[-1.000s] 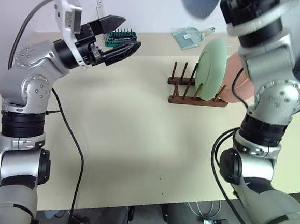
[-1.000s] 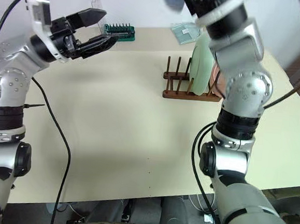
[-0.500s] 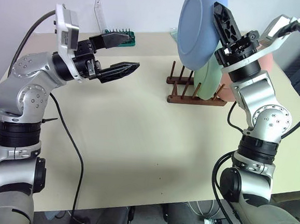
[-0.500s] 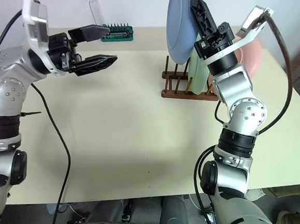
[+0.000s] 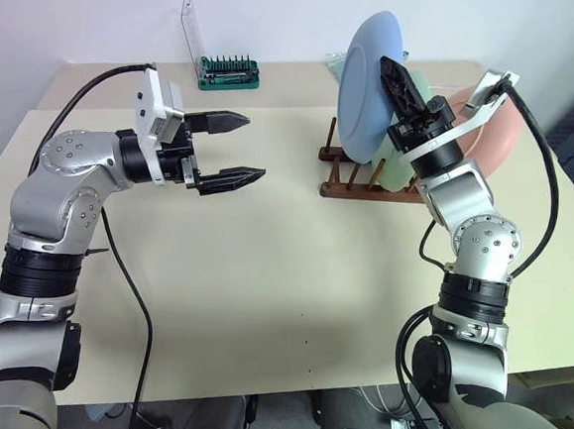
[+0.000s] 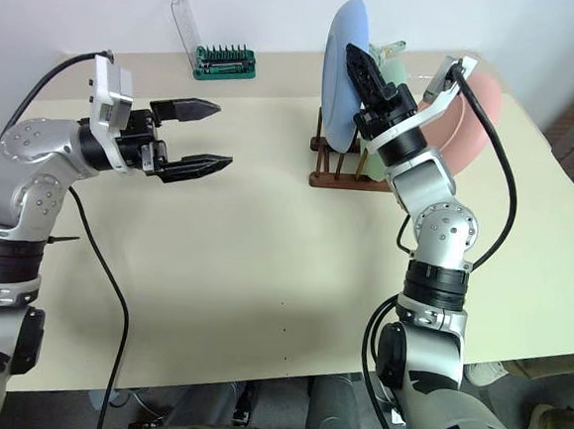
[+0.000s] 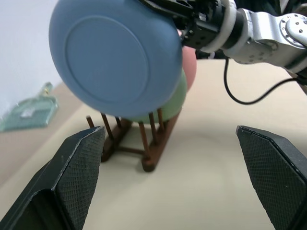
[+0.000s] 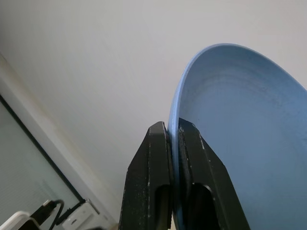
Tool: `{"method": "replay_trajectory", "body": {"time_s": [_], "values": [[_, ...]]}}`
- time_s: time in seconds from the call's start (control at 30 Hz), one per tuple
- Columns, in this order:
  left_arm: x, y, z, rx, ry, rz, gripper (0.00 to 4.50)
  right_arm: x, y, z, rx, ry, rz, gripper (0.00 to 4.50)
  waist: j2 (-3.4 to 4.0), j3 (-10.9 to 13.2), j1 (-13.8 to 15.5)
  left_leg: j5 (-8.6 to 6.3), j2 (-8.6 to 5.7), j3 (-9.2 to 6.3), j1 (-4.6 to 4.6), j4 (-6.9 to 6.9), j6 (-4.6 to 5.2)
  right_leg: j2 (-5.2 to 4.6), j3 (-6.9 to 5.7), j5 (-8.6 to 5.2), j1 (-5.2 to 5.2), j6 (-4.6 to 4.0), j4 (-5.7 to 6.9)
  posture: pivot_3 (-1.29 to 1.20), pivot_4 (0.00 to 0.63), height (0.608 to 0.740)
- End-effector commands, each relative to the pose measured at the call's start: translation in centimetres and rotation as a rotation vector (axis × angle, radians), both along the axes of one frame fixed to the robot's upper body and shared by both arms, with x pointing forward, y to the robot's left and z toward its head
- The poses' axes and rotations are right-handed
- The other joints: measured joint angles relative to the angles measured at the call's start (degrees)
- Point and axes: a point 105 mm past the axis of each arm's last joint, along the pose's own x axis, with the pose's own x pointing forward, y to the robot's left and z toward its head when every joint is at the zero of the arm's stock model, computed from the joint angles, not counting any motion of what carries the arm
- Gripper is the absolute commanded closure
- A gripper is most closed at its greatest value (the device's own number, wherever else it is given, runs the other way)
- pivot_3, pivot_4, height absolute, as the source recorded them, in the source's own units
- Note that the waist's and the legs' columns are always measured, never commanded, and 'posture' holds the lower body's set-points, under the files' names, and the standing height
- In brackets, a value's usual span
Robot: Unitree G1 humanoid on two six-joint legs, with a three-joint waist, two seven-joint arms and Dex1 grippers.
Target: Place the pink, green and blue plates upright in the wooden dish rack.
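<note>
Right gripper [image 8: 171,132] pinches rim of light blue plate [image 5: 366,70], held upright just above wooden dish rack [image 5: 371,176] at table's far side. Green plate [image 7: 168,100] & pink plate [image 5: 493,126] stand in rack behind it. Left gripper [image 5: 234,149], fingers wide apart & empty, hovers over table [image 5: 263,272], well left of rack.
</note>
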Motion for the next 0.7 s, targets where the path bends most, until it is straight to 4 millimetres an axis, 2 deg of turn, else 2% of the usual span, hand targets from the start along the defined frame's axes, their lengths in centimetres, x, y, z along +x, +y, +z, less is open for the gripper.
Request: {"method": "replay_trajectory", "body": {"time_s": [0.03, 0.37, 0.5, 0.63, 0.7], "values": [[-0.6, 0.1, 0.8, -0.015, -0.032, -0.003, 0.02, -0.3, -0.4, 1.4, 0.035, -0.055, -0.004, 4.50, 0.00, 0.00, 0.09, 0.00, 0.00, 0.00, 0.00, 0.00, 0.00, 0.00, 0.00, 0.00, 0.01, 0.00, 0.00, 0.00, 0.150, 0.740], [-0.7, -0.5, 1.3, -0.029, -0.055, -0.014, 0.02, 0.7, -0.5, -1.3, -0.014, 0.041, -0.028, 4.50, 0.00, 0.00, 0.15, 0.00, 0.00, -0.01, 0.01, 0.01, 0.00, 0.00, 0.00, 0.00, 0.02, 0.00, -0.01, 0.00, 0.150, 0.740], [-0.4, -0.5, 2.1, -0.063, -0.083, 0.003, 0.00, 0.9, -0.7, -1.6, -0.053, 0.046, -0.060, 3.07, 0.00, 0.00, 0.19, 0.00, -0.01, -0.01, 0.00, 0.02, 0.00, 0.00, -0.01, 0.00, 0.03, 0.00, -0.01, 0.00, 0.150, 0.740], [-0.2, -0.4, 2.0, -0.057, -0.090, 0.014, 0.00, 0.9, -0.7, -1.0, -0.068, 0.022, -0.073, 1.01, 0.00, 0.00, 0.04, 0.00, 0.00, -0.01, 0.02, -0.01, 0.00, 0.00, -0.01, 0.00, 0.02, 0.00, -0.01, 0.00, 0.150, 0.740], [-0.3, -0.5, 2.1, -0.063, -0.088, 0.010, 0.00, 0.9, -0.7, -0.4, -0.131, -0.024, -0.117, 0.03, 0.00, 0.00, 0.03, 0.00, 0.00, -0.01, 0.02, -0.01, 0.00, 0.00, -0.01, 0.00, 0.01, 0.00, -0.01, 0.00, 0.150, 0.740]]}}
